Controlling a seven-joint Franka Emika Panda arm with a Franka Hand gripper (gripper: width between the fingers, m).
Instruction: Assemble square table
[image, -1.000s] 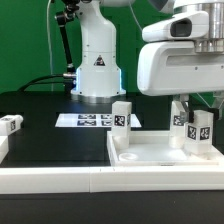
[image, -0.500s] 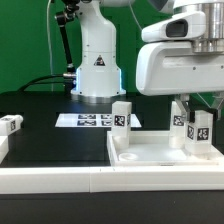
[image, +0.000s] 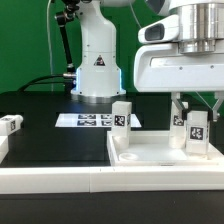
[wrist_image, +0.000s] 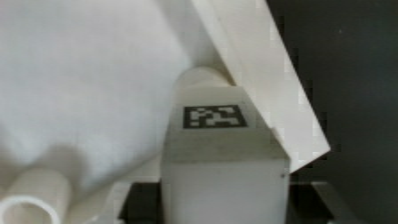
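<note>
On the exterior view's left we've got a loose leg (image: 8, 125) sitting alone on the black table (image: 40, 135). Next comes the marker board (image: 85, 120), then a second leg (image: 121, 115) upright at the square table slab (image: 150, 155) corner. Far right, the arm (image: 180, 60) points straight down over the slab, jaws clamped on a third leg (image: 197, 130) standing upright beside the raised rim.
</note>
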